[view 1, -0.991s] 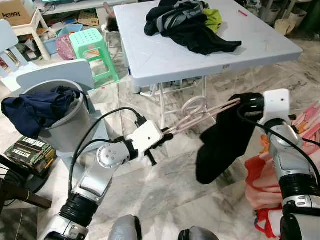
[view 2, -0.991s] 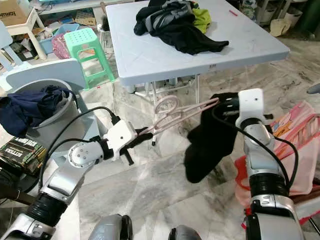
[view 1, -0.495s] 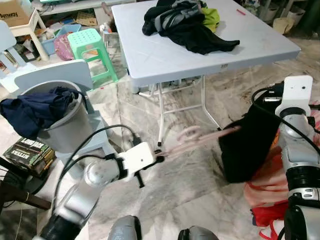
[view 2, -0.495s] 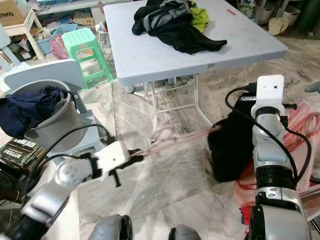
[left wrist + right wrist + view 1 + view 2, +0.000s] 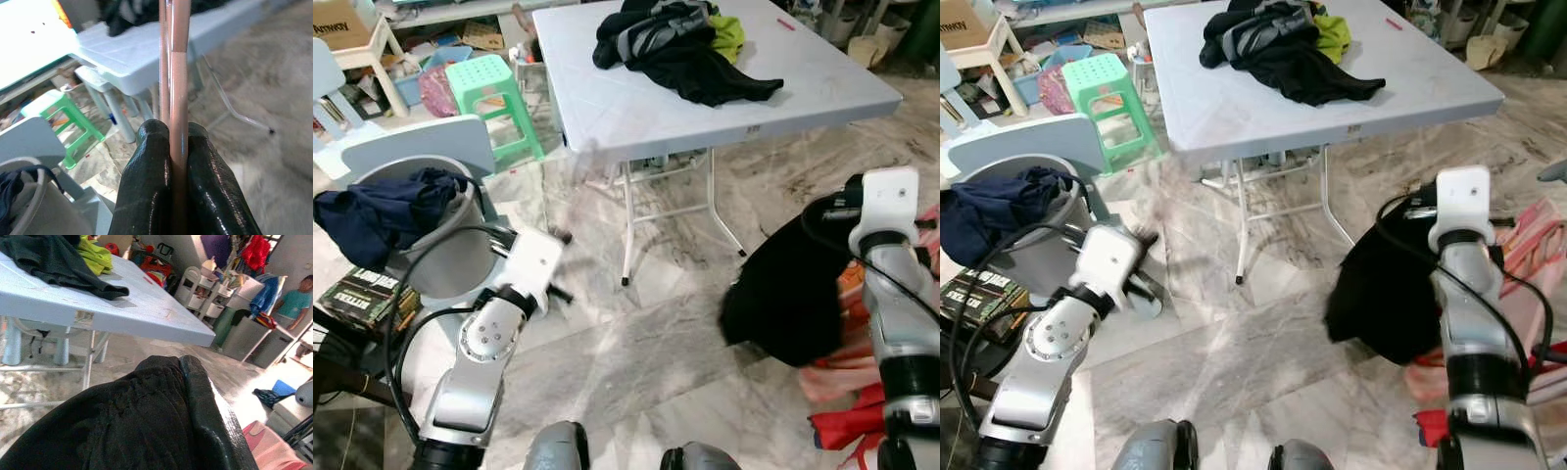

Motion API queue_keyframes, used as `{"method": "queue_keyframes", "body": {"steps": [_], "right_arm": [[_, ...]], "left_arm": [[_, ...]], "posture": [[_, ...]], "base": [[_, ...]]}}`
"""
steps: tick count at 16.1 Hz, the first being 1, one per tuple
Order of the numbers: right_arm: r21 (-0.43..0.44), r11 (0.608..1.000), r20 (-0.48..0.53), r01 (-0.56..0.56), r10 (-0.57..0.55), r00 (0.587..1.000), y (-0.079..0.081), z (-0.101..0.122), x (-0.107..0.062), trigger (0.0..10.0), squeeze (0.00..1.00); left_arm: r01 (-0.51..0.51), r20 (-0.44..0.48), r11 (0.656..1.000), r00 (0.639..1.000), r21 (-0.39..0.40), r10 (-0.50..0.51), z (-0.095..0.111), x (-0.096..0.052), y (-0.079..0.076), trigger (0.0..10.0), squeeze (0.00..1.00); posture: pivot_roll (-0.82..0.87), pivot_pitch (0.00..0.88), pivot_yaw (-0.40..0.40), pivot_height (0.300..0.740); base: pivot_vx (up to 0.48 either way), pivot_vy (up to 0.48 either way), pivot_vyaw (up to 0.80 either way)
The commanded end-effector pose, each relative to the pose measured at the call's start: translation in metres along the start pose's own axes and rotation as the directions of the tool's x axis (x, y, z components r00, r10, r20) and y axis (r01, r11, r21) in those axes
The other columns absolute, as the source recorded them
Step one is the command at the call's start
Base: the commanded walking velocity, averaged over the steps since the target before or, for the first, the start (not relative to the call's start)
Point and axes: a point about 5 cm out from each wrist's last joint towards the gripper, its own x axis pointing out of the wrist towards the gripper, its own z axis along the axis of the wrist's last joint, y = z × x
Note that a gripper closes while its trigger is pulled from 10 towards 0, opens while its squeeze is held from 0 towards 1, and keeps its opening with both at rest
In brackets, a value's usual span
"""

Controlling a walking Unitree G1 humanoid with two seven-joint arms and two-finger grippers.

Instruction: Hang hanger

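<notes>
The pink hanger (image 5: 178,73) stands clamped between the two black fingers of my left gripper (image 5: 172,129). In the eye views that gripper (image 5: 563,240) is raised beside the grey bucket, and the hanger is only a faint blur rising toward the table's edge. A black garment (image 5: 793,294) hangs in a bunch low on the right, with my right gripper (image 5: 837,206) shut on its top edge. In the right wrist view the black cloth (image 5: 122,421) wraps over one finger (image 5: 200,396). Hanger and garment are well apart.
A white folding table (image 5: 636,108) carries a pile of dark clothes (image 5: 685,44). Left of me stand a grey bucket (image 5: 431,255) draped with navy cloth (image 5: 382,211) and a green stool (image 5: 494,93). Pink and red bags (image 5: 862,392) lie by my right arm. A person (image 5: 296,303) stands far off.
The hanger has come out of the black garment. My left arm swung it from in front toward the bucket side. The right gripper kept the garment, which moved to the right.
</notes>
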Motion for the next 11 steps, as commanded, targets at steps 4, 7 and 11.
{"method": "queue_keyframes", "body": {"steps": [4, 7, 11], "right_arm": [[0.132, 0.991, 0.086, -0.029, 0.018, 0.996, 0.004, 0.018, -0.008, 10.0, 0.00], [0.166, 0.980, 0.101, -0.107, 0.091, 0.991, 0.020, 0.023, -0.014, 10.0, 0.00], [0.179, 0.977, 0.110, -0.116, 0.098, 0.989, 0.021, 0.029, -0.012, 10.0, 0.00]], "left_arm": [[-0.126, -0.016, 0.972, 0.992, -0.198, 0.125, 0.000, 0.002, -0.001, 10.0, 0.00], [-0.137, 0.008, 0.962, 0.990, -0.237, 0.143, 0.007, 0.006, 0.001, 10.0, 0.00], [-0.150, 0.013, 0.957, 0.987, -0.247, 0.158, 0.010, 0.007, 0.004, 10.0, 0.00]], "posture": [[0.01, 0.051, 0.002, 0.740], [0.01, 0.052, 0.005, 0.740], [0.01, 0.058, 0.002, 0.740]], "base": [[0.000, 0.000, 0.00], [0.400, 0.000, 0.00], [0.459, 0.000, 0.00]]}}
